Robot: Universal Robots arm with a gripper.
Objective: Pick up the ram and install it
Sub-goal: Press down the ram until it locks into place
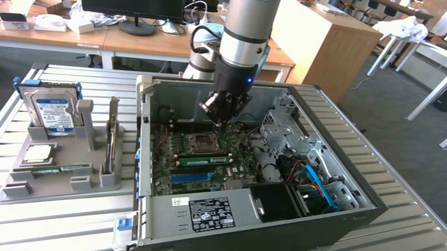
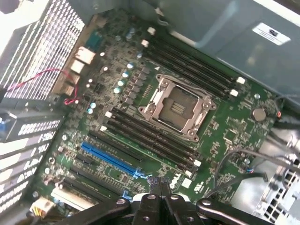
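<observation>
My gripper (image 1: 220, 124) hangs inside the open computer case (image 1: 363, 172), above the motherboard, off to the side of the processor socket (image 1: 199, 141). Its fingers are shut, pressed together with nothing between them, as the wrist view (image 2: 159, 185) shows. A long green ram stick (image 1: 202, 159) with a pale label sits along the memory slots between the socket and the blue slot (image 1: 190, 177). Another thin green stick (image 1: 52, 169) lies flat in the grey holder on the exterior view's left. In the wrist view the dark memory slots (image 2: 150, 138) run beside the open socket (image 2: 176, 108).
The grey holder (image 1: 63, 183) also carries a silver-and-blue hard drive (image 1: 50, 112), a square silver processor chip (image 1: 38, 152) and an upright card (image 1: 112, 141). Inside the case are a drive cage (image 1: 279, 128), blue and black cables (image 1: 314, 180) and the power supply (image 1: 209, 212).
</observation>
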